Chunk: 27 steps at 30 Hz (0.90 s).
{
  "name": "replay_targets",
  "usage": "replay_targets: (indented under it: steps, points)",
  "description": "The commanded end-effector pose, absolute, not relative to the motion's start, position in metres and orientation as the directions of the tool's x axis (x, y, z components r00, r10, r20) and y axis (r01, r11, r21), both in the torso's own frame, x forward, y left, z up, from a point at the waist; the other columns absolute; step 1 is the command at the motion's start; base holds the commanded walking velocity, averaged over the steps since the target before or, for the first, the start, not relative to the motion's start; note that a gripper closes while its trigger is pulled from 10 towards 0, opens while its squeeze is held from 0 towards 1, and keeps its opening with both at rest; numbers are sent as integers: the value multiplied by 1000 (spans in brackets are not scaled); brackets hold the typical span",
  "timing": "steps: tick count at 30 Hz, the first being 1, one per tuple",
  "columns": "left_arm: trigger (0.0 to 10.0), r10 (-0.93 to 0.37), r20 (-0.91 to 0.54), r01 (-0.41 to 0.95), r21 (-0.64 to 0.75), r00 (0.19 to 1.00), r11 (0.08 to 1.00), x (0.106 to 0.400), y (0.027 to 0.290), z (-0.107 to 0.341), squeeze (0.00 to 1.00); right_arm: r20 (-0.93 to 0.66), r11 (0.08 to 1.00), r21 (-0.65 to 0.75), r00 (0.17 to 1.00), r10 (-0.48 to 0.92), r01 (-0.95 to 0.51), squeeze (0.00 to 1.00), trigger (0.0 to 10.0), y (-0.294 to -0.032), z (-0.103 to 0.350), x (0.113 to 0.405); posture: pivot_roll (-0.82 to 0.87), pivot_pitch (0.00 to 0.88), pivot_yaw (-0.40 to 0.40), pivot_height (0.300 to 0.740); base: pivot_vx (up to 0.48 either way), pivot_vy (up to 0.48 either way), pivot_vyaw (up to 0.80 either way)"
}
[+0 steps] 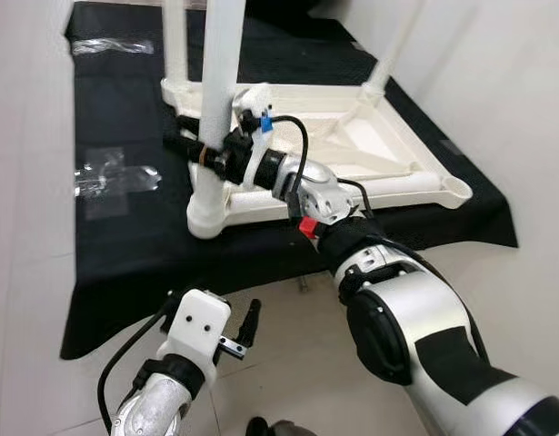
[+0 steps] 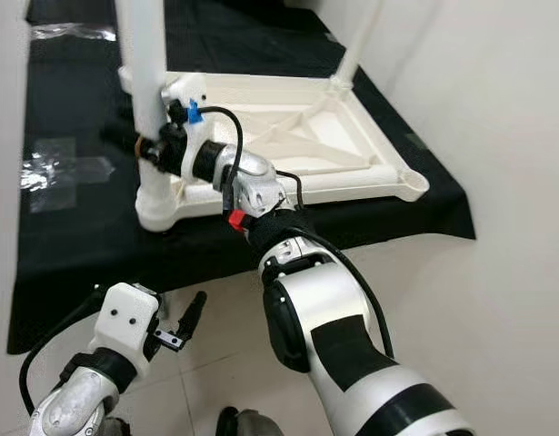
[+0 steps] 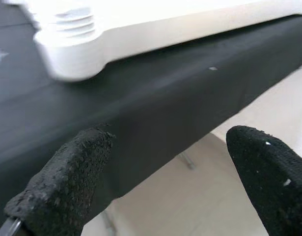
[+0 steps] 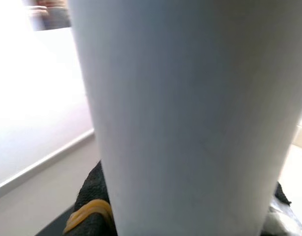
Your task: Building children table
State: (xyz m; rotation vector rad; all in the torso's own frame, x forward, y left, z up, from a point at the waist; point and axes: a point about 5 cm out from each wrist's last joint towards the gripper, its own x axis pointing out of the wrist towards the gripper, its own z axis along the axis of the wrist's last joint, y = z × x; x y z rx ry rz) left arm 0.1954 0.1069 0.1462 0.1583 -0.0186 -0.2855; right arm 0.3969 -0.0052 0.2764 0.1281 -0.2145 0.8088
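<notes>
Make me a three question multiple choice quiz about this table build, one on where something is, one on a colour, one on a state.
1. Where does the upside-down white plastic table top lie?
A. on the tiled floor
B. on a black cloth over a low platform
C. in a cardboard box

2. What colour is the round table leg at the near corner?
A. white
B. red
C. blue

3. What is the right gripper doing?
A. hanging idle
B. closed around the table leg
C. lifting a plastic bag

Answers:
1 B, the black cloth spreads beneath the whole frame.
2 A, the leg matches the white top.
3 B, its black fingers clasp the leg just above the corner socket, while the left gripper hangs open below the platform edge.
</notes>
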Motion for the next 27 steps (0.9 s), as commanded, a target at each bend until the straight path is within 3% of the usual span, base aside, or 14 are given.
replay_targets:
  steps: [1, 2, 3, 4, 6, 7, 12, 13, 15, 16, 20, 21, 25, 27]
  points:
    - [10000, -295, -21, 295, 143, 955, 945, 193, 104, 143, 0, 154, 888, 137, 896, 418, -438, 0, 0, -41, 258, 413, 142, 204, -237, 740, 0, 0, 0]
    - [10000, -295, -21, 295, 143, 955, 945, 193, 104, 143, 0, 154, 888, 137, 896, 418, -438, 0, 0, -41, 258, 413, 142, 204, -237, 740, 0, 0, 0]
    - [10000, -296, -22, 296, 144, 955, 944, 193, 104, 143, 0, 134, 940, 160, 950, 282, -301, 0, 0, -51, 254, 415, 142, 204, -237, 740, 0, 0, 0]
    - [10000, -296, -22, 296, 144, 955, 944, 193, 104, 143, 0, 134, 940, 160, 950, 282, -301, 0, 0, -51, 254, 415, 142, 204, -237, 740, 0, 0, 0]
    - [10000, -298, -22, 298, 146, 954, 943, 193, 104, 143, 0, 77, 974, 225, 997, -4, -13, 0, 0, -63, 242, 414, 142, 199, -232, 740, 0, 0, 0]
    - [10000, -299, -22, 299, 146, 954, 943, 193, 104, 143, 0, 60, 968, 245, 995, -74, 57, 0, 0, -63, 238, 412, 142, 199, -232, 740, 0, 0, 0]
    - [10000, -299, -22, 299, 149, 954, 943, 194, 104, 143, 0, 44, 949, 296, 991, -123, 105, 0, 0, -48, 234, 405, 156, 195, -232, 740, 0, 0, 0]
    - [10000, -299, -22, 299, 150, 954, 942, 194, 104, 143, 0, 70, 941, 335, 995, -76, 48, 0, 10000, -34, 237, 402, 157, 192, -232, 740, 0, 0, 0]
    - [10000, -299, -22, 299, 151, 954, 942, 194, 104, 143, 0, 89, 933, 359, 995, -48, 13, 0, 10000, -25, 240, 399, 154, 190, -232, 740, 0, 0, 0]
    - [10000, -299, -22, 299, 151, 954, 942, 194, 104, 143, 0, 129, 922, 381, 992, 18, -66, 1000, 10000, -16, 245, 397, 154, 190, -232, 740, 0, 0, 0]
    - [10000, -299, -23, 299, 149, 954, 942, 194, 103, 143, 0, 232, 935, 332, 972, 49, -126, 1000, 10000, -21, 255, 396, 145, 184, -235, 740, 0, 0, 0]
    - [10000, -300, -23, 300, 146, 954, 943, 194, 103, 143, 0, 282, 934, 315, 956, 78, -169, 0, 10000, -30, 260, 398, 147, 183, -239, 740, 0, 0, 0]
    - [10000, -299, -23, 300, 144, 954, 943, 193, 103, 143, 0, 346, 926, 288, 928, 137, -244, 0, 10000, -44, 264, 401, 147, 177, -235, 740, 0, 0, 0]
    - [10000, -300, -24, 301, 143, 954, 943, 193, 103, 142, 0, 374, 874, 248, 874, 312, -418, 0, 10000, -51, 262, 402, 144, 170, -234, 740, 0, 0, 0]
